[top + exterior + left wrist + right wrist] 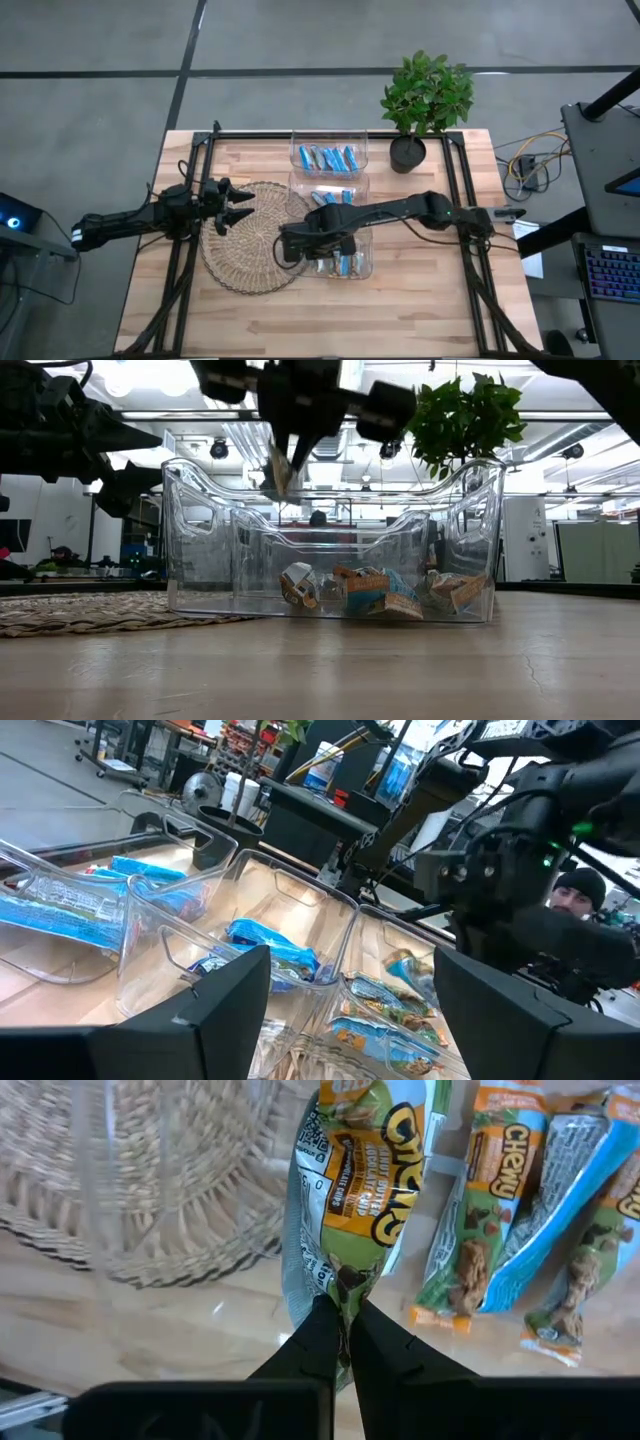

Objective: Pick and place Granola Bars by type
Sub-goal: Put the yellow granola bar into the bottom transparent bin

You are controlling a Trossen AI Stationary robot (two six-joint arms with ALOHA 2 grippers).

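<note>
Lifting green-orange granola bar (355,1175) by wrapper end, pinched between closed fingers of right gripper (340,1320); bar projects straight ahead of fingertips, clear of bin floor. Below: nearest clear bin (480,540), mixed bars (520,1210) on bottom; woven mat (245,240) just beside bin. Advice: keep pinch firm on crimp, raise above bin wall before traversing, avoid rim snag. Left gripper (235,205) waiting over mat edge, fingers apart, empty.

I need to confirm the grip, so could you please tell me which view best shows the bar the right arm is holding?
The right wrist view: the green granola bar hangs pinched in the right gripper. Low view shows it edge-on; the high view hides it.
</note>
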